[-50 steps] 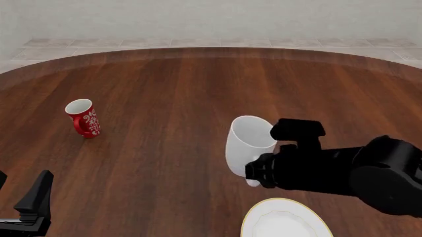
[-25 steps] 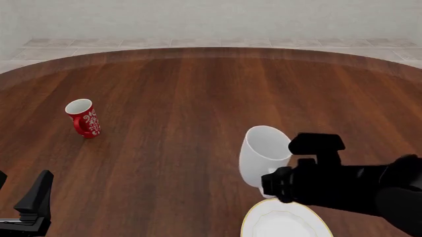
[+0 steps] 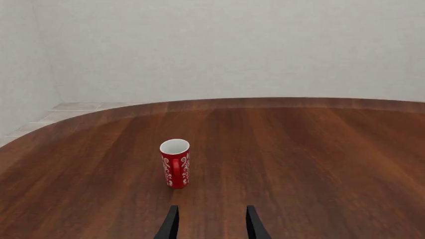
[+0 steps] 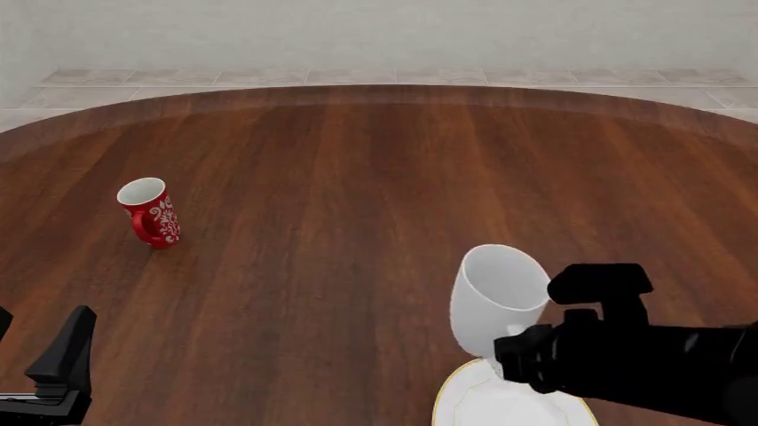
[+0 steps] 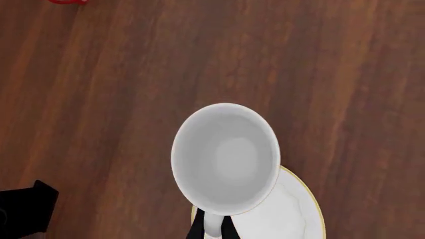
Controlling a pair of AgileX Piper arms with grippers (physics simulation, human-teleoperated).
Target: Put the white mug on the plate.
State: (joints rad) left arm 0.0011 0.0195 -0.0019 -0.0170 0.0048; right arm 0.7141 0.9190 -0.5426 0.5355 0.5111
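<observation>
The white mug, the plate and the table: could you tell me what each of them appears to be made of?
The white mug looks like glazed ceramic: plain white, smooth, softly shaded walls. The plate seems to be the same kind of glossy white ceramic, edged with a thin golden-yellow rim line. The table looks like dark polished wood, with lengthwise grain streaks and a faint sheen. As these are renders, that is appearance only.

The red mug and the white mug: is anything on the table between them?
Nothing: the front view shows only bare wooden table between the red mug and white mug.
</observation>
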